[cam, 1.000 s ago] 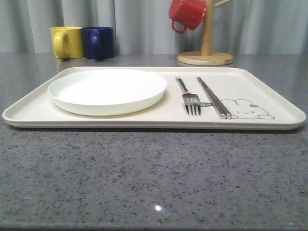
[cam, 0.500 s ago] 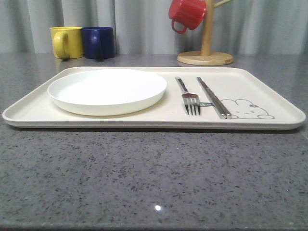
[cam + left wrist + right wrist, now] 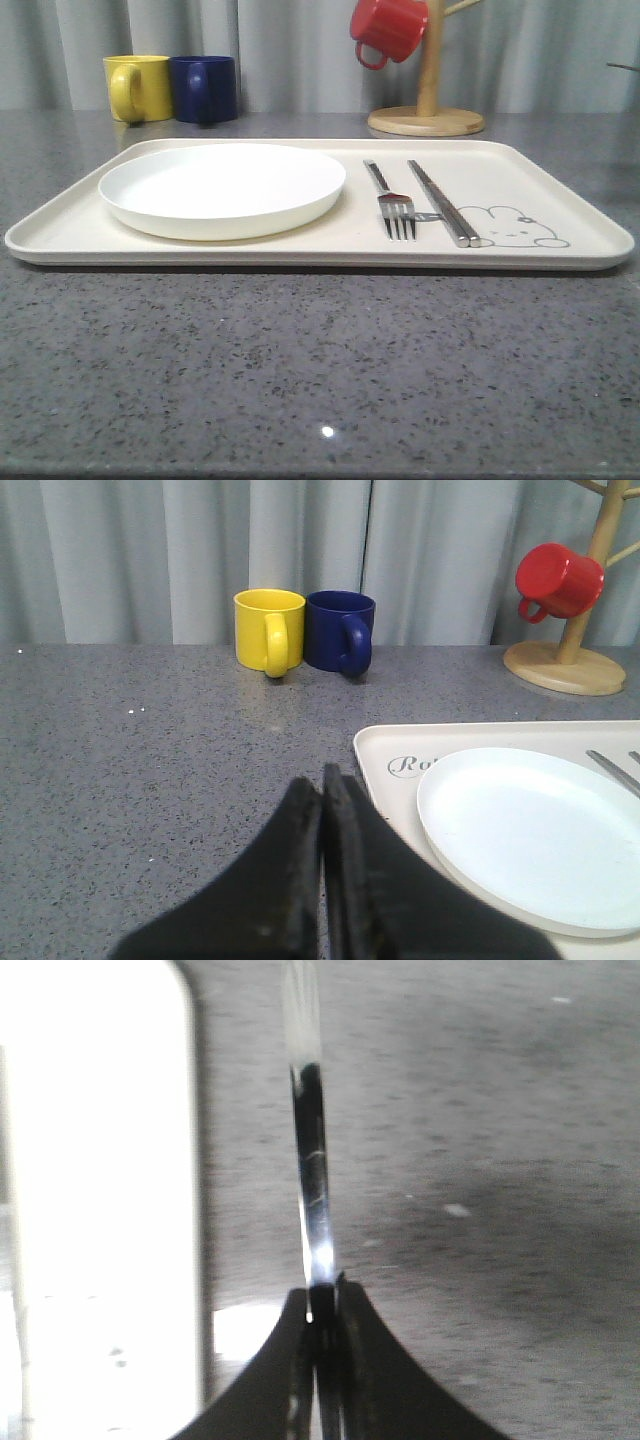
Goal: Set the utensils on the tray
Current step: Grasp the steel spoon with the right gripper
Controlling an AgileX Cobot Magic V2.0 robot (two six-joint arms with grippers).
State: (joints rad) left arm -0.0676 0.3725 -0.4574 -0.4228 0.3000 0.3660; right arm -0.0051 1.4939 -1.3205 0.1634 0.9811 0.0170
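The cream tray lies across the table. On its right half lie a silver fork and a pair of flat chopsticks, side by side, left of the rabbit drawing. My right gripper is shut on a slim shiny spoon, seen edge-on and pointing away over the grey table, beside the bright tray. A thin dark tip pokes in at the front view's right edge. My left gripper is shut on nothing, over the table just left of the tray's corner.
A white plate fills the tray's left half. Yellow and dark blue mugs stand at the back left. A wooden mug stand with a red mug is behind the tray's right part.
A thin dark tip has come into the front view at the right edge. The tray, plate, fork and chopsticks have not moved.
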